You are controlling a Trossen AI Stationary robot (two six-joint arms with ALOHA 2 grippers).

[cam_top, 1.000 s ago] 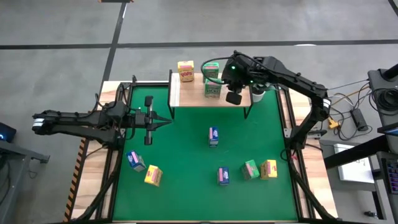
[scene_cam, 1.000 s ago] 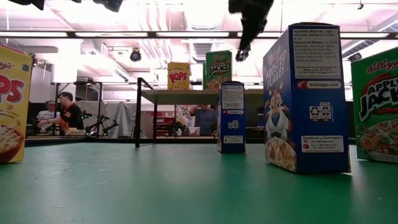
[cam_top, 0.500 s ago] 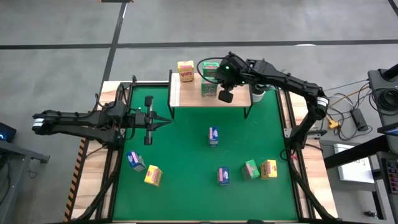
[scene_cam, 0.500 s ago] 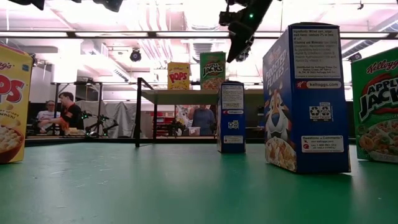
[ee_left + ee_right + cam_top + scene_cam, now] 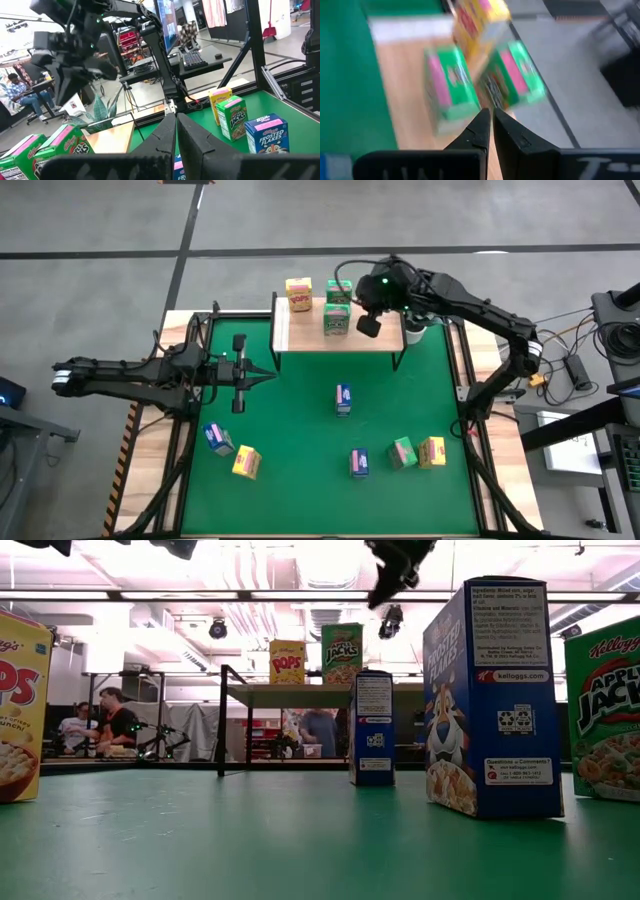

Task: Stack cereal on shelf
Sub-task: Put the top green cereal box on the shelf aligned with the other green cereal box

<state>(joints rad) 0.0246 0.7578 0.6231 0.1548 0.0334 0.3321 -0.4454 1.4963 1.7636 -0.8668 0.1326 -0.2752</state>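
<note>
The shelf (image 5: 300,336) stands at the table's far edge, a pale plank with a white strip at its left end. On it stand a yellow cereal box (image 5: 298,293) and two green ones (image 5: 338,290) (image 5: 337,321). My right gripper (image 5: 369,326) hovers shut above the shelf's right part, just right of the green boxes (image 5: 447,87), touching nothing. Several more boxes stand on the green mat: blue (image 5: 343,398), blue (image 5: 359,463), green (image 5: 403,452), yellow (image 5: 432,451), blue (image 5: 216,438) and yellow (image 5: 246,462). My left gripper (image 5: 270,372) waits shut over the mat's left side.
A potted plant (image 5: 415,330) sits off the shelf's right end, under my right arm. In the low view the boxes on the shelf (image 5: 343,652) show behind a large blue box (image 5: 490,700). People sit in the room beyond the table. Free mat lies in the middle.
My right gripper moved toward the table's left and dipped against the nearer green box, which slid a little leftward along the shelf. The gripper then rose and drew back to the right, clear of the box.
</note>
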